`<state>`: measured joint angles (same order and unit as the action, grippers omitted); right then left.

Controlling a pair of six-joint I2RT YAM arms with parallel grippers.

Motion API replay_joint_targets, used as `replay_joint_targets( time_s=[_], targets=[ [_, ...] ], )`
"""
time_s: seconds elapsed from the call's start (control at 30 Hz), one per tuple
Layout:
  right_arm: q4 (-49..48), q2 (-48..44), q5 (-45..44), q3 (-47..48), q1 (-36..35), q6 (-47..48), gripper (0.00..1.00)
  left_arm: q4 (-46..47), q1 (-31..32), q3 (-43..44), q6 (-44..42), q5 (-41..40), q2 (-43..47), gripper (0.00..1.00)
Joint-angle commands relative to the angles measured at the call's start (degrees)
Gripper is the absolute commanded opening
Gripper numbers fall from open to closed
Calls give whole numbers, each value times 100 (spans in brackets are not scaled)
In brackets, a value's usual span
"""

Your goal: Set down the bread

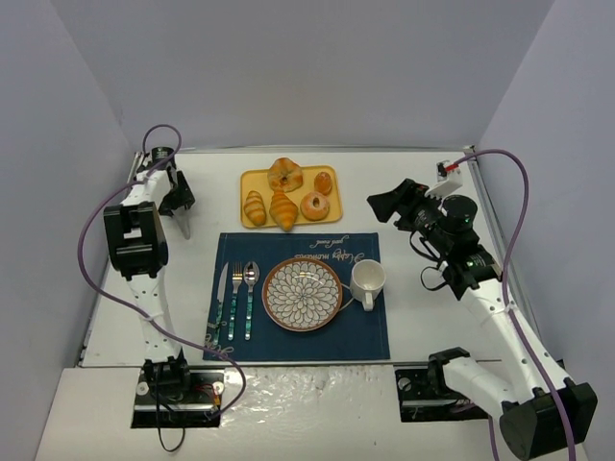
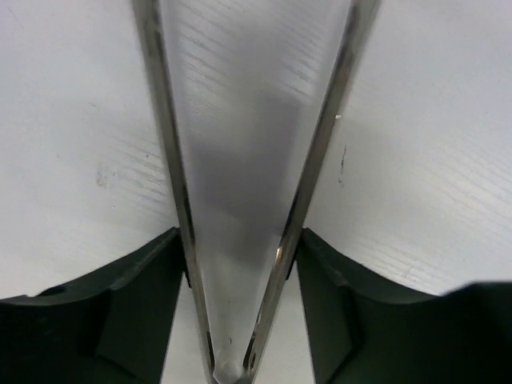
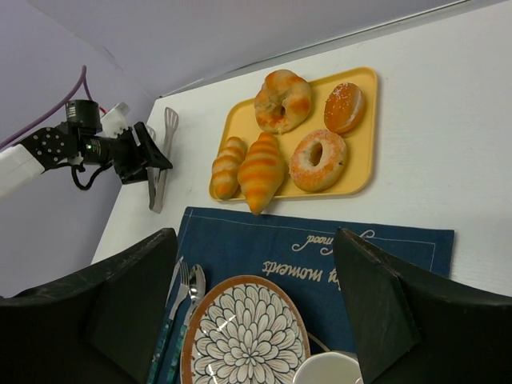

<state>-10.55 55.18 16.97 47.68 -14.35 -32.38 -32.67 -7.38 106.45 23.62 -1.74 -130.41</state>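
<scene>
The bread (image 1: 254,207), a small golden ridged roll, lies at the left front of the yellow tray (image 1: 264,177), beside the longer croissant (image 1: 283,210). It also shows in the right wrist view (image 3: 228,166). My left gripper (image 1: 178,199) is at the far left of the table, left of the tray. Its fingers press on both arms of the metal tongs (image 2: 324,144), which rest low on the white table. My right gripper (image 1: 389,204) is open and empty, held high at the right of the tray. The patterned plate (image 1: 303,294) is bare.
The tray also holds a bagel (image 1: 285,174), a round bun (image 1: 323,182) and a sugared donut (image 1: 314,206). On the blue placemat (image 1: 370,331) lie a knife, fork and spoon (image 1: 236,300) left of the plate and a white mug (image 1: 367,281) to its right.
</scene>
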Motion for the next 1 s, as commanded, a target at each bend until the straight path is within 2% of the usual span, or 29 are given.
replay_joint_targets(
  time_s=[0.0, 0.17, 0.9, 0.97],
  targets=[
    [-237, -174, 78, 22, -42, -14, 100, -249, -18, -265, 187, 182, 94, 51],
    [-167, -323, 61, 4, -33, -31, 100, -267, 78, -423, 196, 288, 410, 42],
    [61, -473, 78, 92, -33, 21, 100, -846, 676, -784, 64, -371, 2581, 43],
    [61, -482, 78, 66, -33, 13, 100, -899, 948, -793, 29, -450, 2783, 44]
  ],
)
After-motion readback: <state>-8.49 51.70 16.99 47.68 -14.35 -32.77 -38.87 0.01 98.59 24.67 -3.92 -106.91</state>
